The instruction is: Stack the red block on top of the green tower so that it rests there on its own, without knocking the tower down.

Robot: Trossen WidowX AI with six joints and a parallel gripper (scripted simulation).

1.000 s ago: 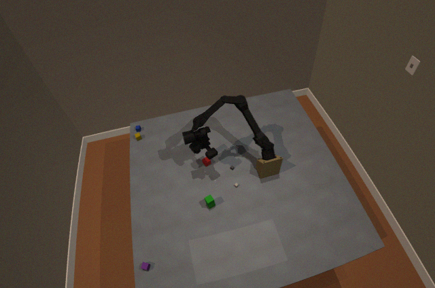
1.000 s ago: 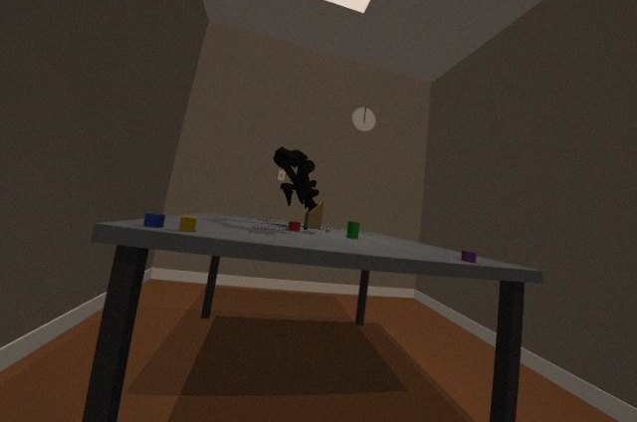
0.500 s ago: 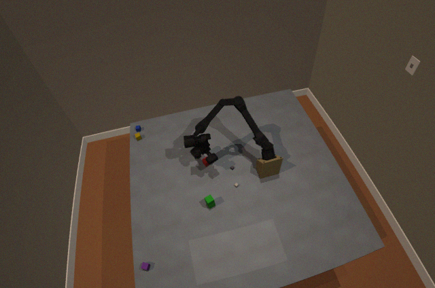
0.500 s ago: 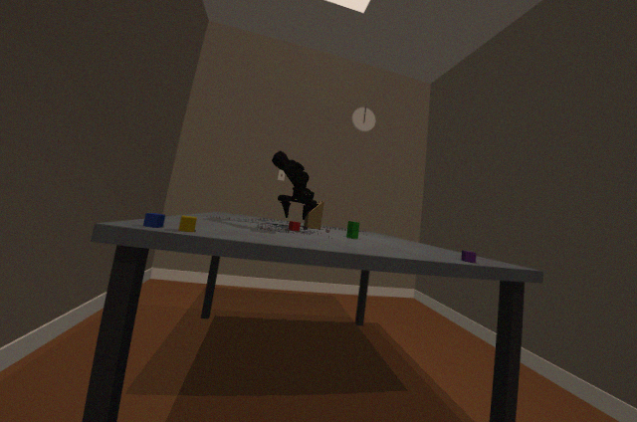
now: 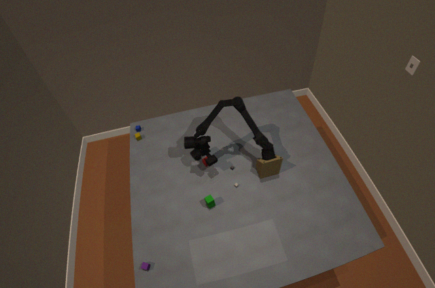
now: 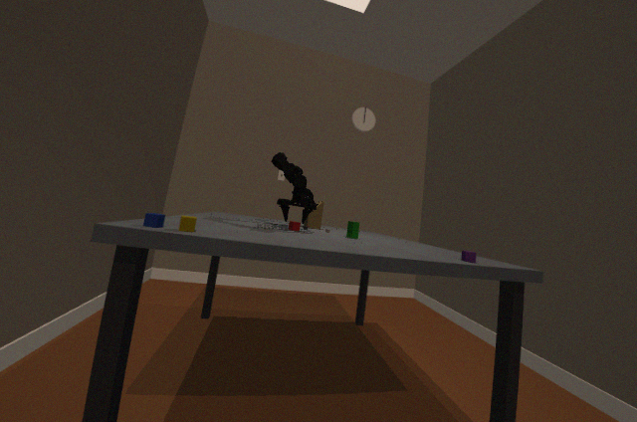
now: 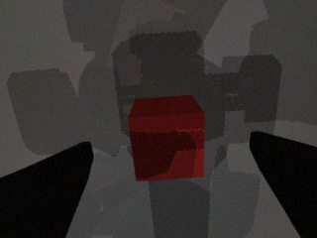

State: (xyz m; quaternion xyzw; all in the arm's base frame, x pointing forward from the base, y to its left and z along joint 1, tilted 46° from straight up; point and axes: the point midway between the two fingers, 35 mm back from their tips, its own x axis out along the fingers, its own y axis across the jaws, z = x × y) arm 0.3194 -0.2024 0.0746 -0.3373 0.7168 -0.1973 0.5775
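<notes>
The red block (image 5: 203, 162) (image 6: 294, 226) (image 7: 166, 138) lies on the grey table top (image 5: 164, 214) (image 6: 309, 253), partly hidden in the top view by the gripper. My gripper (image 5: 206, 159) (image 6: 294, 216) (image 7: 170, 145) is open and empty, low over the red block with one finger on each side and clear gaps between. The green tower (image 5: 209, 200) (image 6: 352, 229) stands upright, apart from the gripper, nearer the table's front.
A blue block (image 5: 138, 128) (image 6: 153, 220) and a yellow block (image 5: 138, 136) (image 6: 187, 223) sit at the far left corner. A purple block (image 5: 145, 265) (image 6: 468, 256) lies near the front left. A small grey cube (image 5: 232, 168) and a small white cube (image 5: 236, 185) lie near the arm's tan base (image 5: 268, 167).
</notes>
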